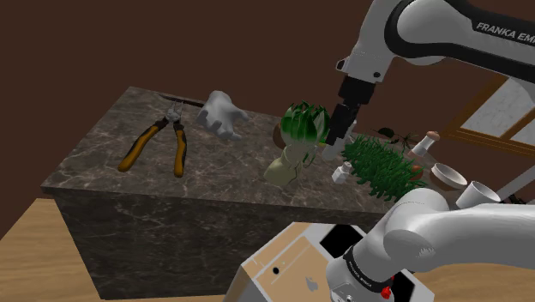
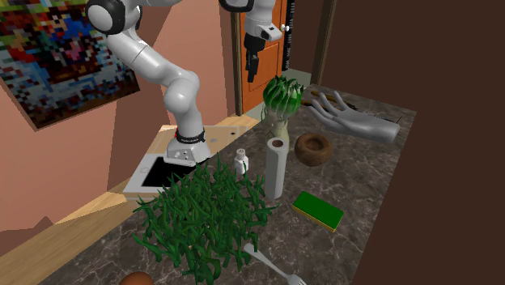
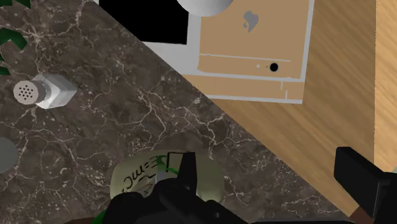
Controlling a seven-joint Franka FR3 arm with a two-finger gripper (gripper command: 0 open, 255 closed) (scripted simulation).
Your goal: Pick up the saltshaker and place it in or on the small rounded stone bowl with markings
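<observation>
The all-black two-finger gripper (image 3: 267, 164) is hanging above the dark marbled stone countertop (image 3: 127, 127) with its fingers spread wide apart, gripping and touching nothing. The small white saltshaker with a perforated top (image 1: 341, 174) is standing on the counter, apart from the fingers. In the shoulder view it is sitting right of centre, lower in the frame than the gripper, just beside a bushy green plant (image 1: 381, 167).

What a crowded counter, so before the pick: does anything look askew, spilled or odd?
Nothing looks spilled or broken; the saltshaker stands upright. The oddity is a pale hand-shaped object lying on the counter near the brown bowl, out of keeping with the tableware.
</observation>
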